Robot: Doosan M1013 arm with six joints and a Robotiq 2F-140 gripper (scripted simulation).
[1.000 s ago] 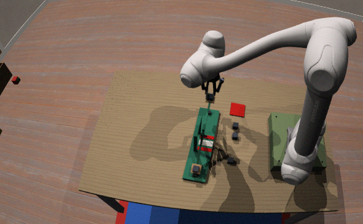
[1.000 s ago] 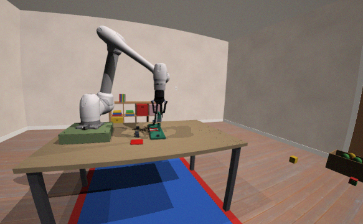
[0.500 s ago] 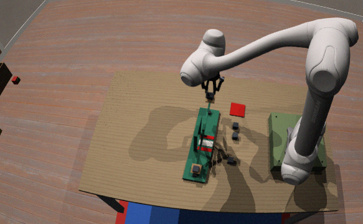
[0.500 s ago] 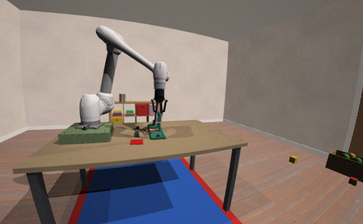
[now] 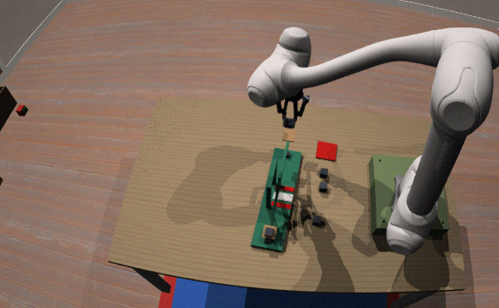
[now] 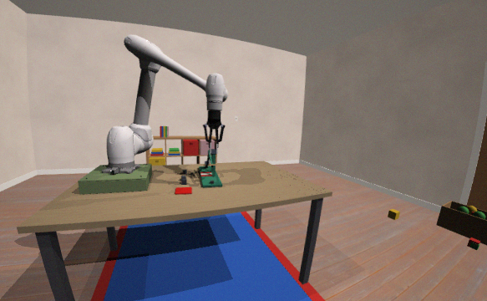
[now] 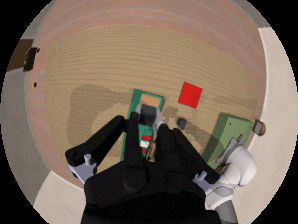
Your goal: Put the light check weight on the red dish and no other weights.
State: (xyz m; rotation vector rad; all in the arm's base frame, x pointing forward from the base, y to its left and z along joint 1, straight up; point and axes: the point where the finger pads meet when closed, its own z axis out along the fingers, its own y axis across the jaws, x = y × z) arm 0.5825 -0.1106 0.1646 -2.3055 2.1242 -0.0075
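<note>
My gripper [image 5: 289, 121] [image 6: 214, 145] [image 7: 147, 112] is shut on a dark weight and holds it just above the far pan [image 5: 288, 135] [image 7: 150, 100] of the green rocker balance [image 5: 290, 168] [image 6: 212, 181]. That pan is bare. A second dark weight [image 5: 269, 232] sits on the near pan [image 5: 264, 234]. Two dark weights [image 5: 323, 173] [image 5: 323, 186] lie on the table beside the balance, and another weight [image 5: 317, 221] lies nearer the front. The red dish [image 5: 326, 151] [image 6: 183, 191] [image 7: 190, 95] lies flat, with nothing on it. I cannot tell which field the thin pointer hangs over.
The balance's upright post and beam stand close below the gripper. The green base block [image 5: 379, 192] [image 6: 115, 185] of the arm stands at the right of the table [image 5: 142, 222] in the top view. A toy box [image 6: 469, 226] and loose blocks are on the floor.
</note>
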